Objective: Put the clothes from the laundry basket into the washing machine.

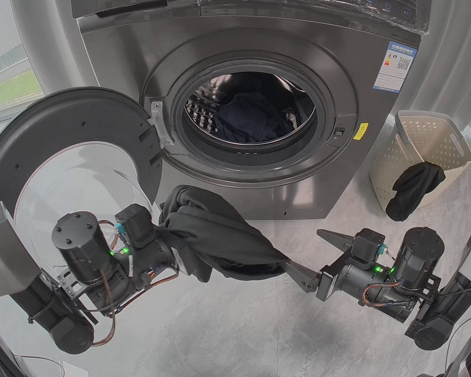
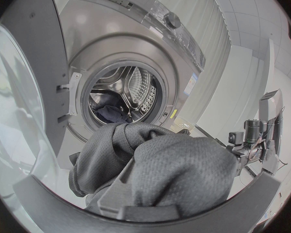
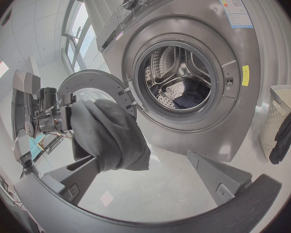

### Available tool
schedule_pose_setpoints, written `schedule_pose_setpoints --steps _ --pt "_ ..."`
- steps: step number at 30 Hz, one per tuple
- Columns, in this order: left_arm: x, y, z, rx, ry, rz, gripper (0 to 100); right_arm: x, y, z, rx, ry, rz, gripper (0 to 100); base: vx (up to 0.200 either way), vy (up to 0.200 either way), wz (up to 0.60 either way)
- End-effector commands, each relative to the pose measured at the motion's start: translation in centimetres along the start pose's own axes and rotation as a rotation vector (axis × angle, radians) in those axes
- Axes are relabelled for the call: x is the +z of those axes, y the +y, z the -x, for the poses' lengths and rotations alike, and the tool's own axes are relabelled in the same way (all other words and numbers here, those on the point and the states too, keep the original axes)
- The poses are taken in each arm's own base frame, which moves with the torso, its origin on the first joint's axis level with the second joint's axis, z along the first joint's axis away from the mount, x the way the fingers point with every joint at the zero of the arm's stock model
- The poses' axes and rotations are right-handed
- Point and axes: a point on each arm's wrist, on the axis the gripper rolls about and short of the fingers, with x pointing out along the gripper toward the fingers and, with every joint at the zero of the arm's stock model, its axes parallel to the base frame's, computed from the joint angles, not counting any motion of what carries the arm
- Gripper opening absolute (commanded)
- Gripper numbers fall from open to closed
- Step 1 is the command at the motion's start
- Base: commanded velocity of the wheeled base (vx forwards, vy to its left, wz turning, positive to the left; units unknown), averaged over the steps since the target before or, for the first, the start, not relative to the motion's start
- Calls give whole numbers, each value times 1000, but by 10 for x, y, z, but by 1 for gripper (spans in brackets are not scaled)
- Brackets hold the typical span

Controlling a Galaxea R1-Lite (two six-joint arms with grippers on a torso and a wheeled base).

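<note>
Before the washing machine point(image 1: 298, 43), the dark grey garment point(image 1: 220, 231) drapes over the front of the left gripper point(image 1: 183, 257), which grips the cloth. Inside the washing machine's drum point(image 1: 199, 112), the dark clothes point(image 1: 251, 116) lie in shadow and we cannot count the pieces. Right of the washing machine, the laundry basket point(image 3: 283, 104) is cut off by the right wrist view's edge.

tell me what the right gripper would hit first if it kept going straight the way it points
Most likely the dark grey garment. The right gripper points at it with its jaws open, and the cloth covers the tip of one jaw. Depth is hard to judge, so this is a best guess.
</note>
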Motion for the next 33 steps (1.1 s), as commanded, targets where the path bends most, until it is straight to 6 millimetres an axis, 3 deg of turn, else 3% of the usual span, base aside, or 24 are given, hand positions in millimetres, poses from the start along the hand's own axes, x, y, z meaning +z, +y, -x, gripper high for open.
schedule_pose_setpoints --steps 1,18,28,33 --pt "15 -6 24 -18 -31 -5 0 4 1 14 10 -2 4 100 0 0 0" --pt "21 -10 25 -32 -55 29 0 7 -6 14 -28 -17 -6 100 0 0 0" --pt "17 -18 24 -63 -39 33 0 26 -36 6 -173 -110 -8 100 0 0 0" --pt "15 -25 23 -90 -33 35 0 24 -36 7 -175 -103 -8 100 0 0 0"
